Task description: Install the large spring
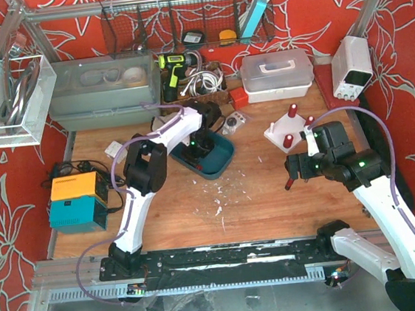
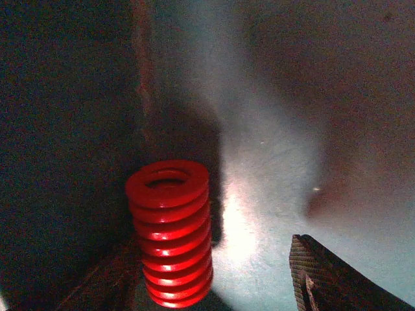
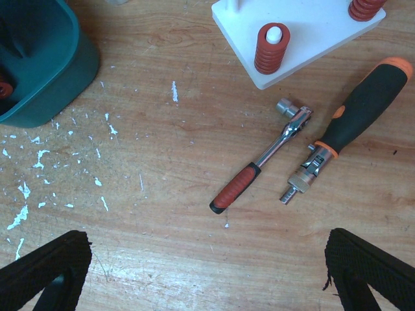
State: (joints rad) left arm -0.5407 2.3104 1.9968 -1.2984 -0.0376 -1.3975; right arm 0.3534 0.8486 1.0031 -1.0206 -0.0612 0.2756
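Note:
A large red spring (image 2: pixel 168 233) stands upright on the teal bin floor in the left wrist view, next to a dark bin wall. My left gripper (image 2: pixel 214 291) is down inside the teal bin (image 1: pixel 223 161), open. Its right finger (image 2: pixel 324 278) is well right of the spring and not touching it. The left finger is lost in shadow. My right gripper (image 3: pixel 207 278) is open and empty, hovering over bare wood. The white peg plate (image 3: pixel 311 29) carries a smaller red spring (image 3: pixel 271 48) on a peg. The plate also shows in the top view (image 1: pixel 285 129).
A ratchet wrench (image 3: pixel 259 165) and an orange-and-black screwdriver (image 3: pixel 353 120) lie on the wood just near of the plate. White flecks litter the table by the bin (image 3: pixel 39 65). Storage boxes (image 1: pixel 277 74) and a power supply (image 1: pixel 352 66) stand at the back.

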